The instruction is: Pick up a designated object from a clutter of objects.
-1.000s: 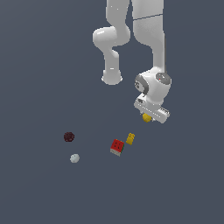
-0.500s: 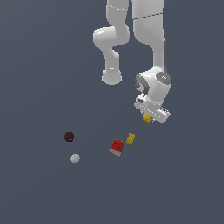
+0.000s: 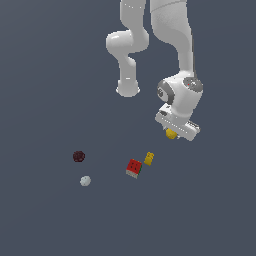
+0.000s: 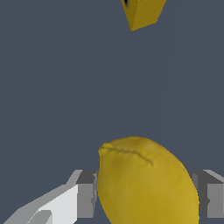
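- The claw (image 3: 172, 134) grasps the yellow lemon (image 4: 146, 183): in the wrist view a finger (image 4: 65, 203) stands hard against each flank of the fruit, and in the exterior view the lemon (image 3: 171, 133) peeps out just under the white hand.
- The lemon sits between the jaws, seemingly raised off the grey floor (image 3: 50, 75), though its height cannot be read surely from either view.
- Main risk, as I judge it: the skin is smooth and the body rounded, so a hold on a curved flank could let it squirt out or roll in the jaws if the arm jerks or swings fast.
- A second risk: whether the pads sit across the widest part cannot be told; an off-centre pinch would tilt the fruit and loosen it on the lift.
- Should it drop, it may roll toward the blocky yellow piece (image 3: 149, 158), which lies near the claw, below it and towards the exterior view's left; the wrist view shows the same piece (image 4: 143, 13) ahead of the fingers.
- Count: one lemon in the claw; one yellow blocky piece; one red block (image 3: 133, 168) just beside it; one dark maroon ball (image 3: 78, 156) and one pale grey ball (image 3: 85, 181), both well apart from the claw.
- Five things in all, four on the floor, and one arm.
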Tool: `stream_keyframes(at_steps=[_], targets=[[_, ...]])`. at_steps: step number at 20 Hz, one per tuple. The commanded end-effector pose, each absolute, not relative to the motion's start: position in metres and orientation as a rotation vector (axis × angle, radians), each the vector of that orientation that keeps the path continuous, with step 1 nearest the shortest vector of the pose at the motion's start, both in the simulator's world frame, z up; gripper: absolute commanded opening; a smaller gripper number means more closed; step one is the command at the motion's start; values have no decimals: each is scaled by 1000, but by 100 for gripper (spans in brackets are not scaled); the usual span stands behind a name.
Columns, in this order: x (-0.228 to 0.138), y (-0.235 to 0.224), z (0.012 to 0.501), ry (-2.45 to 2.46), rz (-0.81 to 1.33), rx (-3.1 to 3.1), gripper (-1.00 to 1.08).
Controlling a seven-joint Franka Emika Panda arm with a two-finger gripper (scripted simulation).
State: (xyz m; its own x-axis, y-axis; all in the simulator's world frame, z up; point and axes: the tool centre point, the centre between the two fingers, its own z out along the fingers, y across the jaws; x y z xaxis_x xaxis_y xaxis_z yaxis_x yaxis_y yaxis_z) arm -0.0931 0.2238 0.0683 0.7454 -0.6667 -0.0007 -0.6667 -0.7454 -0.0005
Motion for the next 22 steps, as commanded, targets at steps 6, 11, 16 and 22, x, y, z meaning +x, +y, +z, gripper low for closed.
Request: stream_keyframes(at_steps=[6,11,16,22], targets=[[-59,227,122,1119,2,-2932,-100],[-33,230,165,1119,3,-2932,-100],[-5,232,207,1119,3,-2932,-100],[25,235,252,1120,4,-2932,-100]])
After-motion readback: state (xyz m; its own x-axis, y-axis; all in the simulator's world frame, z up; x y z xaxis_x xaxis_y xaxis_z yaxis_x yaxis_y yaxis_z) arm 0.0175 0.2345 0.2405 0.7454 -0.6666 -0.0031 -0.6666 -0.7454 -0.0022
